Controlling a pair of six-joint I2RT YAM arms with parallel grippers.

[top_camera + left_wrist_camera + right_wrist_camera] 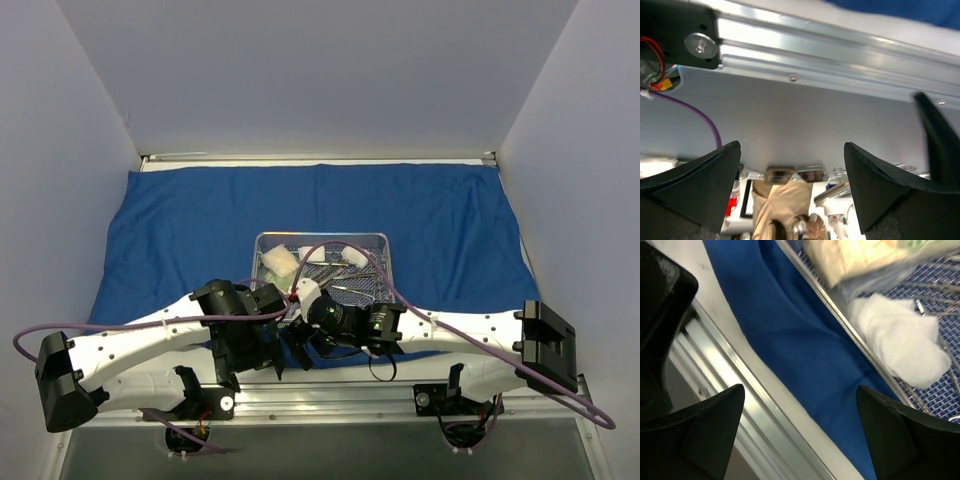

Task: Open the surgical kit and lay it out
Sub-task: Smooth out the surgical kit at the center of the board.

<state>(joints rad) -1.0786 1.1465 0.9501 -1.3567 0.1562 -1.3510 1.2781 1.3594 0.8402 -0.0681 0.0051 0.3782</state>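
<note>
The blue cloth (200, 220) lies spread flat across the table. On it stands the steel wire-mesh tray (322, 236), holding white gauze (280, 265), small packets and thin steel instruments (350, 285). Both arms fold inward at the tray's near edge. My right gripper (800, 388) is open over the blue cloth (790, 330) just outside the tray rim (840, 315), with nothing between its fingers. Inside the rim lie a white gauze pad (900, 340) and a clear packet (855, 255). My left gripper (792, 146) is open and empty, facing the table's near edge.
An aluminium rail (815, 55) runs along the table's near edge, with the arm mounts (205, 400) bolted to it. The same rail (725, 370) shows in the right wrist view. White walls close in the left, right and back. A purple cable (350, 250) arcs over the tray.
</note>
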